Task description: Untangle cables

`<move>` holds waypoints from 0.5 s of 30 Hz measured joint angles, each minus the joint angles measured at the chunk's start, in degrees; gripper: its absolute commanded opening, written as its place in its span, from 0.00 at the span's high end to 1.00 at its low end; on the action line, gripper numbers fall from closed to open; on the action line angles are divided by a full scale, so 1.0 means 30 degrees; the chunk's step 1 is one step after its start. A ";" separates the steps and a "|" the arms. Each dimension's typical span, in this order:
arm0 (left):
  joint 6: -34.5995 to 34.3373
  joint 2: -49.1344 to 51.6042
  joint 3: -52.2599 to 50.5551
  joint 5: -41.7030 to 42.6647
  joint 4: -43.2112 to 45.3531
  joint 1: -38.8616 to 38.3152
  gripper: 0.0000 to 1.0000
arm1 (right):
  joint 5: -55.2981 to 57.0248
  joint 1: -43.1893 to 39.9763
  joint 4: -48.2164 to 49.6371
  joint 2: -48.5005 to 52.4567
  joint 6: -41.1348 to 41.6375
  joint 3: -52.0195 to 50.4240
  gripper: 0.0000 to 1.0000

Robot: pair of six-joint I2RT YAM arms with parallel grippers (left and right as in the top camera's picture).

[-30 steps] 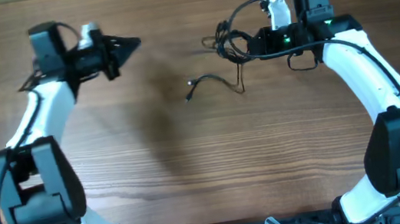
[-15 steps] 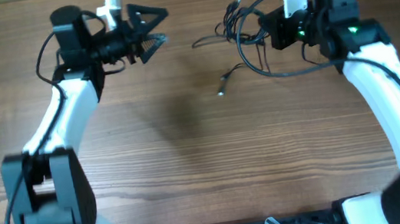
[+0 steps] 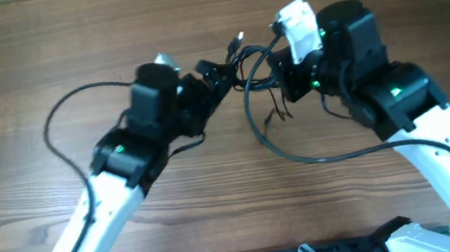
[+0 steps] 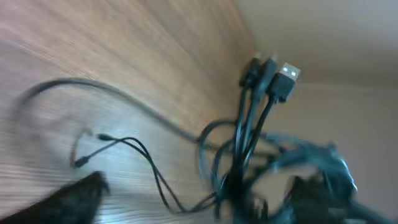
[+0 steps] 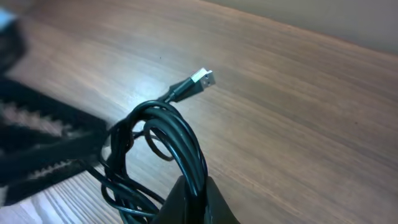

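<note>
While both arms are crowded in over the middle of the table [image 3: 66, 42], here's what my screens show. Right pincer [image 5: 193, 198] is clamped on the cables [image 5: 191, 146]. Its wrist cam shows the black coil running straight down into the closed tips. The loops stand just above them, and a silver-tipped USB plug [image 5: 200, 79] pokes out past the coil on the far side from the pincer. Left pincer [image 5: 107, 135] comes in from the side in that same view, with its toothed fingers [image 5: 43, 155] aimed at the bundle and the tips right up against the outermost loop. Whether they're gripping it or just touching, I can't tell (that corner is dark and soft). The left wrist cam is pretty blurry, but the bundle sits right in front of that pincer with a couple of plug ends sticking up out of it. Two very thin strands [image 4: 134, 144] trail off to one side toward the wood, one ending in a tiny plug. Overhead, the knot sits between the two pincers, closer to the right one, with thin ends dangling below it. A thicker black lead [image 3: 299, 157] on the right arm loops out underneath that pincer.
</note>
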 measured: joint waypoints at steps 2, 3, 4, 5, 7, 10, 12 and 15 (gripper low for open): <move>-0.1399 0.1151 0.0007 -0.0342 0.0801 -0.0299 0.96 | 0.1093 0.0845 -0.0044 0.0000 0.0182 0.0000 0.95; -0.1734 0.1581 0.0007 -0.0437 0.0780 -0.0299 0.96 | 0.1566 0.0976 -0.0124 0.0000 0.0306 0.0000 0.95; -0.2098 0.2047 0.0007 -0.0474 0.0699 -0.0240 0.96 | 0.2127 0.1049 -0.0321 0.0000 0.0583 0.0000 0.95; -0.2259 0.2149 0.0007 -0.0452 0.0510 -0.0204 0.96 | 0.2623 0.1100 -0.0488 0.0000 0.0816 -0.0015 0.95; -0.2477 0.1610 0.0007 -0.0277 -0.0583 0.0277 0.96 | 0.4218 0.1202 -0.0794 0.0015 0.1479 -0.0036 0.95; -0.2324 -0.0736 0.0007 -0.0335 -0.2412 0.2040 0.96 | 0.5654 0.1217 -0.0758 0.0022 0.2018 -0.0036 0.95; -0.2222 -0.2652 0.0000 -0.1158 -0.3563 0.3461 0.96 | 0.6506 0.1158 -0.0772 0.0087 0.2310 -0.0036 0.96; -0.2215 -0.4911 -0.0015 -0.2645 -0.5020 0.4524 0.78 | 0.6870 0.1115 -0.0765 0.0503 0.2725 -0.0036 0.95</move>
